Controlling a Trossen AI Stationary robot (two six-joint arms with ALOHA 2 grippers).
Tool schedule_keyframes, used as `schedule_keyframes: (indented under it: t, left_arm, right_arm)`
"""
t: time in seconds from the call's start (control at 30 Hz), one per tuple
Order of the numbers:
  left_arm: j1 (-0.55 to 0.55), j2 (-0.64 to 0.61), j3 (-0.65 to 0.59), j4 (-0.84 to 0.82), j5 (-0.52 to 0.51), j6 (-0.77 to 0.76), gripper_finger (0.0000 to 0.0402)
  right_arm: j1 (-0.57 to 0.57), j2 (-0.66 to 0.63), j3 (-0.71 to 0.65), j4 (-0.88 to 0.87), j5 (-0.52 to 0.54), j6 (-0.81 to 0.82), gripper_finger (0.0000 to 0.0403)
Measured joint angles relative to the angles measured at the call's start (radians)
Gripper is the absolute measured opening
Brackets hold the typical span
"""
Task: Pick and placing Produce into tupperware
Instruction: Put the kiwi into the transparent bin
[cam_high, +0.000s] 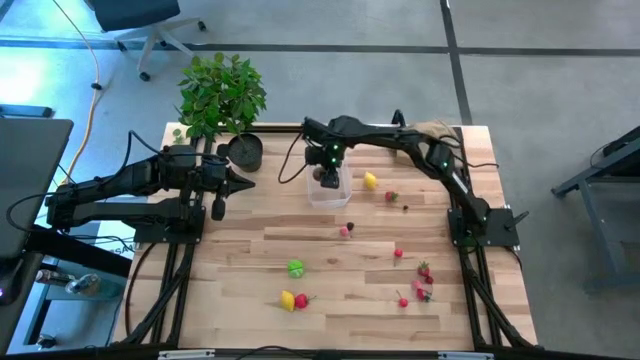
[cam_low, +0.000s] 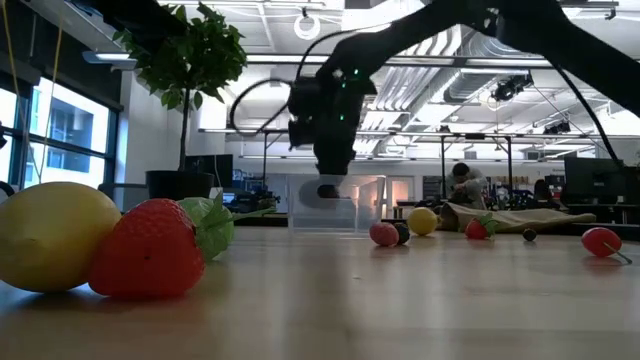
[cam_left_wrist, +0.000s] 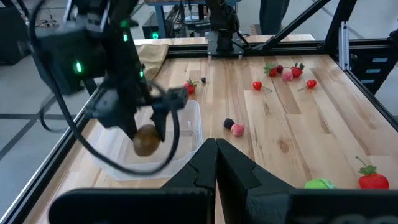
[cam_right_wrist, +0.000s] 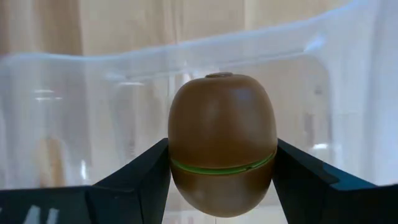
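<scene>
right gripper (cam_high: 329, 178): dark two-finger tool, upper centre of the high view, clamped on a smooth brown egg-shaped kiwi (cam_right_wrist: 222, 144) with a thin green seam round its middle; held over the tupperware (cam_high: 330, 190).
tupperware: clear thin-walled plastic tub, rounded corners, on the pale wood-plank table (cam_high: 250, 300), upper centre of the high view.
left gripper (cam_high: 240, 182): dark pointed fingers pressed together, nothing between them; upper left of the high view, just below the black round pot (cam_high: 245, 151) of a leafy green plant (cam_high: 220, 92).
loose produce, high view: yellow lemon (cam_high: 370, 180) just right of the tub; small red berry (cam_high: 391, 196) beside it; pink-red piece (cam_high: 345, 229) below the tub; green round fruit (cam_high: 296, 267) lower centre; a second lemon touching a red strawberry (cam_high: 301, 299) at lower centre; cluster of red berries (cam_high: 423, 281) at lower right.
low view, lower left: glossy strawberry with a cloth-like green leaf, touching the lemon.
</scene>
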Motion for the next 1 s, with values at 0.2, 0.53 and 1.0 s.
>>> schedule_keyframes:
  t: [0.2,0.53,1.0]
  left_arm:
    - [0.0,0.0,0.0,0.0,0.0,0.0,0.0001]
    - [0.0,0.0,0.0,0.0,0.0,0.0,0.0001]
    - [0.0,0.0,0.0,0.0,0.0,0.0,0.0001]
  right_arm:
    - [0.0,0.038,0.0,-0.005,0.005,-0.008,0.0218]
    - [0.0,0.039,0.0,-0.008,0.01,-0.001,0.0234]
    - [0.0,0.039,0.0,0.005,0.05,0.011,0.0257]
